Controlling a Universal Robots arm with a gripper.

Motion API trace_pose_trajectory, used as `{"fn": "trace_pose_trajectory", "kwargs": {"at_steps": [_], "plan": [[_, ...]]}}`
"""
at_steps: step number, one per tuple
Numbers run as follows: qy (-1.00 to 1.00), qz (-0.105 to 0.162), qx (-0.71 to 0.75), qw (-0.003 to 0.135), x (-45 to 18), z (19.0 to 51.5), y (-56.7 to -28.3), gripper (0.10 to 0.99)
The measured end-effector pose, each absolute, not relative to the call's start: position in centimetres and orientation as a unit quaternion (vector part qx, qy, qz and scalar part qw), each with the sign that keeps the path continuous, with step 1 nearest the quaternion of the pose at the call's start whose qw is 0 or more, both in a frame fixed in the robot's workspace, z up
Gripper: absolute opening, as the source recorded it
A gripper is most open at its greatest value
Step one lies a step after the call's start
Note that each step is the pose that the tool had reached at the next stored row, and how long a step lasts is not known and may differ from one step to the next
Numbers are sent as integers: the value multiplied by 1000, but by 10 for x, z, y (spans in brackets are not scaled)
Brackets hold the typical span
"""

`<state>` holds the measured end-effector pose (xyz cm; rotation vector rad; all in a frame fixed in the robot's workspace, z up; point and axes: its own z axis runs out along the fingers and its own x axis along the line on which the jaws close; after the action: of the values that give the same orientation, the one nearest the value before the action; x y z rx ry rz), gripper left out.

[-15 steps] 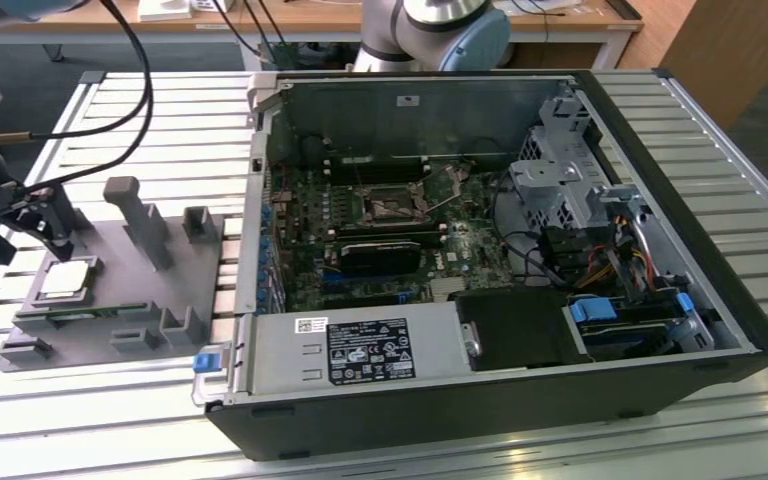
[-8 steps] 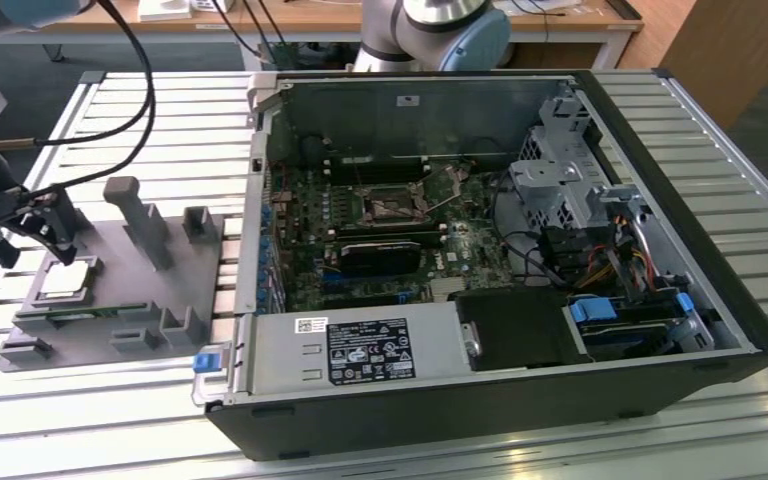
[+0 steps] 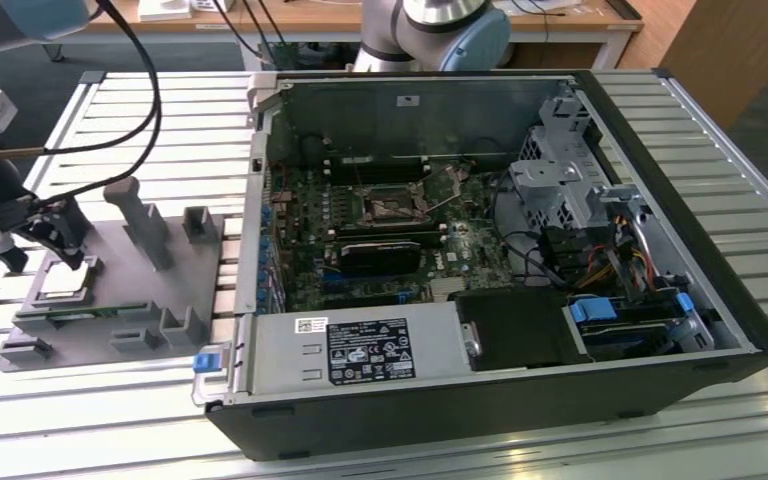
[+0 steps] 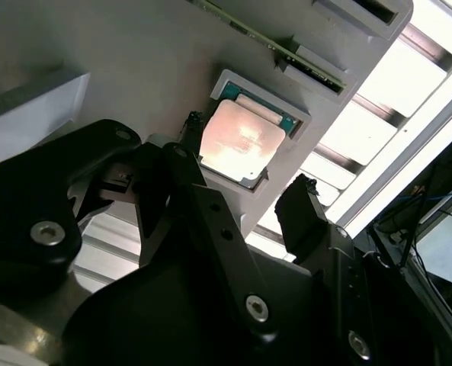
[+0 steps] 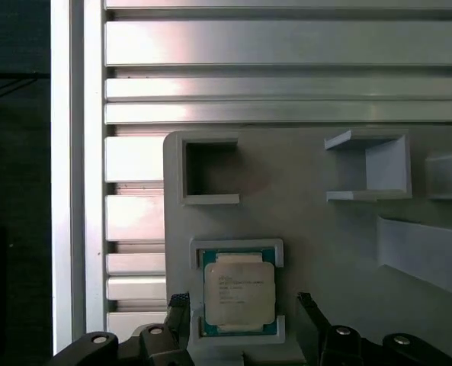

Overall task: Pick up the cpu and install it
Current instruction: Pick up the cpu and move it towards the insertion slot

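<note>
Presently the gripper [image 5: 240,298] is spread wide, one black finger [image 5: 177,303] on each side of the cpu [image 5: 239,292] and neither finger gripping it. The cpu lies flat, silver top up, in a square pocket of the grey holder plate [image 3: 137,285] on the slatted aluminium bench [image 3: 117,120], at the exterior view's left. Well apart, toward the exterior view's right, an opened computer case [image 3: 491,420] lies on its side, its motherboard socket [image 3: 391,208] uncovered.
</note>
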<state>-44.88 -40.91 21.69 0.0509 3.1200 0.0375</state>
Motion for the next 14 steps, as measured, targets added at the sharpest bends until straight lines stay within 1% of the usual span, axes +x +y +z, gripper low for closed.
{"fn": "trace_pose_trajectory", "kwargs": {"at_steps": [14], "plan": [[1000,17,18,10,-446,203,-409,659]]}}
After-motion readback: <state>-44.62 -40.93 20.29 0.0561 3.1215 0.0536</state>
